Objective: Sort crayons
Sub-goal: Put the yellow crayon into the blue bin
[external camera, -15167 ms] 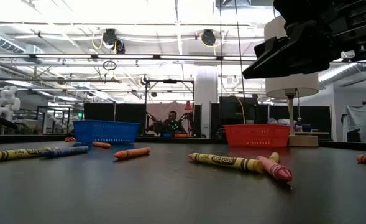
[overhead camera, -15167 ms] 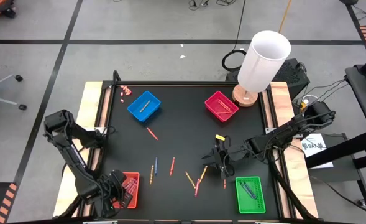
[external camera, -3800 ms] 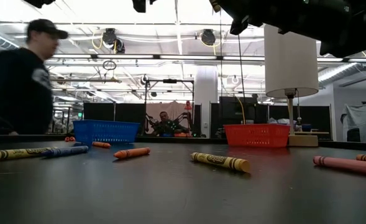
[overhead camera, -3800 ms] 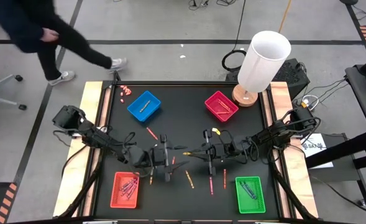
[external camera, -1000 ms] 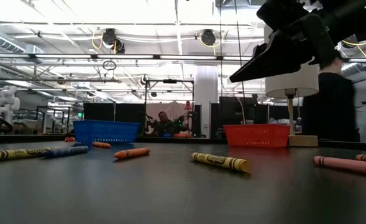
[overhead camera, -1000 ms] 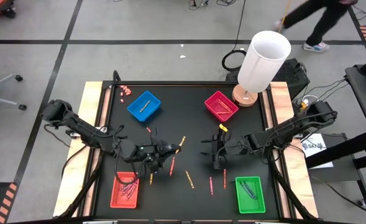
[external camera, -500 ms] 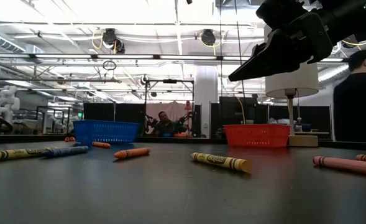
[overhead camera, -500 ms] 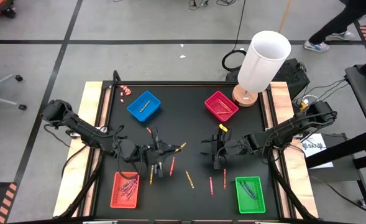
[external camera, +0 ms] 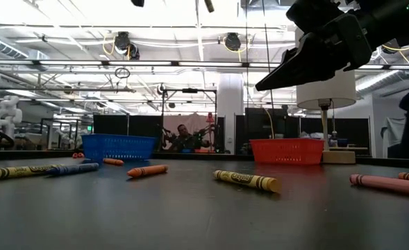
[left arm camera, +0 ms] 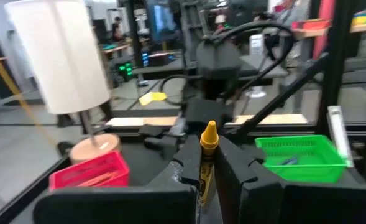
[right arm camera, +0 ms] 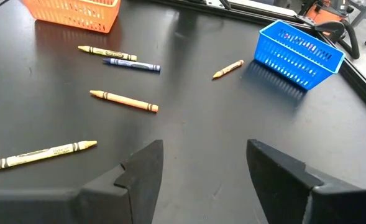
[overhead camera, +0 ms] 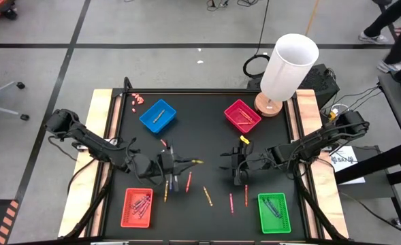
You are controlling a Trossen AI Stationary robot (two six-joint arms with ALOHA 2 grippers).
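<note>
Left gripper (overhead camera: 181,163), raised above the black table (overhead camera: 207,129) between the blue tray (overhead camera: 158,115) and red tray (overhead camera: 137,207), is clamped on a yellow crayon (left arm camera: 207,152). Right gripper (overhead camera: 229,166) hovers opposite with fingers apart and bare. Loose crayons (overhead camera: 188,181) lie on the table between them.

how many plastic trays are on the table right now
4. The blue tray sits at the far left, the magenta tray at the far right by the lamp, the red tray at the near left, and the green tray at the near right.
</note>
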